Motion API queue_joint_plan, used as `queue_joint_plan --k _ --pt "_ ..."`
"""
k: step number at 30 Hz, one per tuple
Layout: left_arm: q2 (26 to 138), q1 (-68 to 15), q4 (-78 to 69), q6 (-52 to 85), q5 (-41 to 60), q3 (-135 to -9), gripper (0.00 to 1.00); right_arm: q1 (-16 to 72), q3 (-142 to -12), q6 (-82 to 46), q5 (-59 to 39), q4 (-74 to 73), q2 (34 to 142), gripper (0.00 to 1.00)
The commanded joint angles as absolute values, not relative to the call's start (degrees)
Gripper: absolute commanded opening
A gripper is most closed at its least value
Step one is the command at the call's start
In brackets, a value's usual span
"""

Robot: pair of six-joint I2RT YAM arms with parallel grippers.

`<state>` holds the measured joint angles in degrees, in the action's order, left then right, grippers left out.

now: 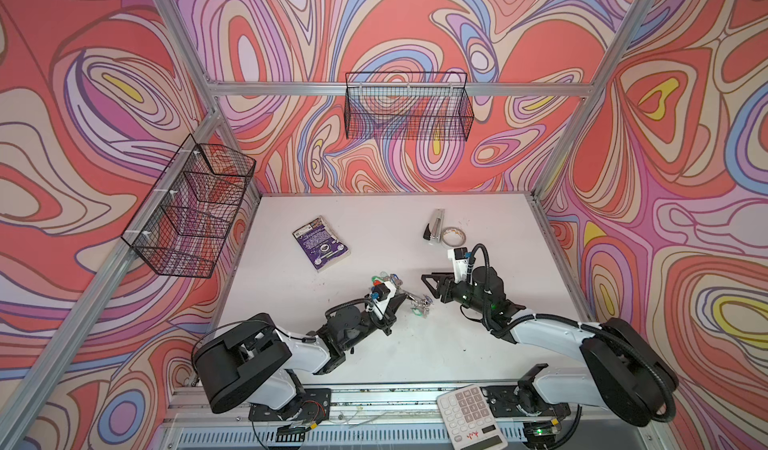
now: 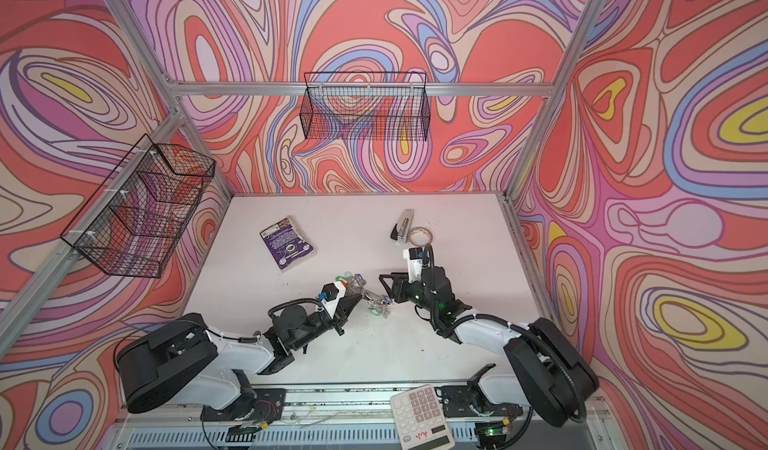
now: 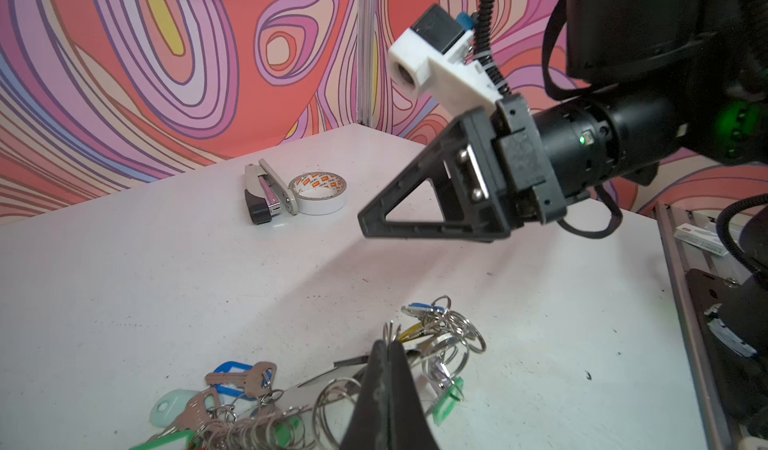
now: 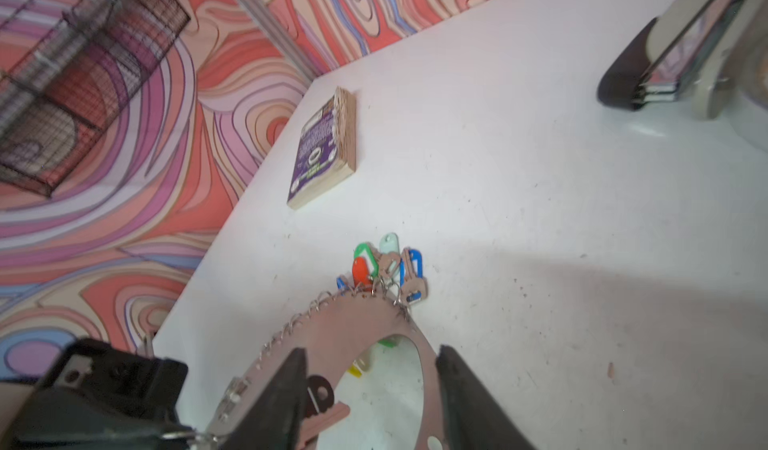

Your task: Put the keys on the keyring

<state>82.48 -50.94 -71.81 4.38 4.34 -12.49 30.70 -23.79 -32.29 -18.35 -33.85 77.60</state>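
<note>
The keyring point(image 4: 345, 327) is a flat grey oval plate with a big opening, small rings and colour-tagged keys along its edge. My left gripper point(image 3: 390, 344) is shut on its rim, among the small rings, and holds it tilted above the table; the plate point(image 3: 318, 380) runs off beside the jaws. In both top views that gripper point(image 1: 405, 296) point(image 2: 362, 297) sits mid-table. My right gripper point(image 4: 372, 350) point(image 1: 426, 287) stands open beside the plate. The keys point(image 4: 320, 392), on coloured tags, hang along the plate's edge.
A purple book point(image 1: 321, 243) lies at the table's back left. A stapler point(image 1: 434, 227) and a roll of tape point(image 1: 454, 235) sit at the back right. A calculator point(image 1: 471, 416) rests on the front rail. Wire baskets point(image 1: 409, 107) point(image 1: 189, 211) hang on the walls.
</note>
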Motion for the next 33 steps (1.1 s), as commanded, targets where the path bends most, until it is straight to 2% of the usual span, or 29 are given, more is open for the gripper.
queue_joint_plan --k 1,3,7,11,23,31,33 --pt "82.98 -50.54 -75.21 3.08 5.28 -14.62 0.00 30.58 -24.26 -34.81 -25.83 -37.88 80.88 0.28" --pt "82.97 -50.55 -75.23 3.09 4.72 -14.85 0.00 30.58 -24.15 -35.59 -26.66 -38.48 81.79 0.18" --pt "83.03 -50.62 -75.19 3.38 1.84 -15.42 0.00 30.80 -22.78 -36.12 -28.28 -39.62 82.60 0.06" --pt "83.49 -50.54 -75.32 4.20 -1.67 -16.06 0.00 31.24 -22.50 -36.29 -29.78 -40.15 83.22 0.01" --pt "87.86 -50.23 -75.41 4.88 -3.79 -18.09 0.00 35.69 -25.76 -37.22 -34.32 -42.81 91.24 0.00" --pt "91.16 -47.85 -75.48 7.03 3.93 -19.39 0.00 34.55 -24.33 -34.75 -28.07 -37.73 85.15 0.00" --pt "91.93 -47.15 -75.43 6.78 6.19 -20.09 0.00 32.77 -23.78 -35.22 -26.31 -36.20 83.92 0.06"
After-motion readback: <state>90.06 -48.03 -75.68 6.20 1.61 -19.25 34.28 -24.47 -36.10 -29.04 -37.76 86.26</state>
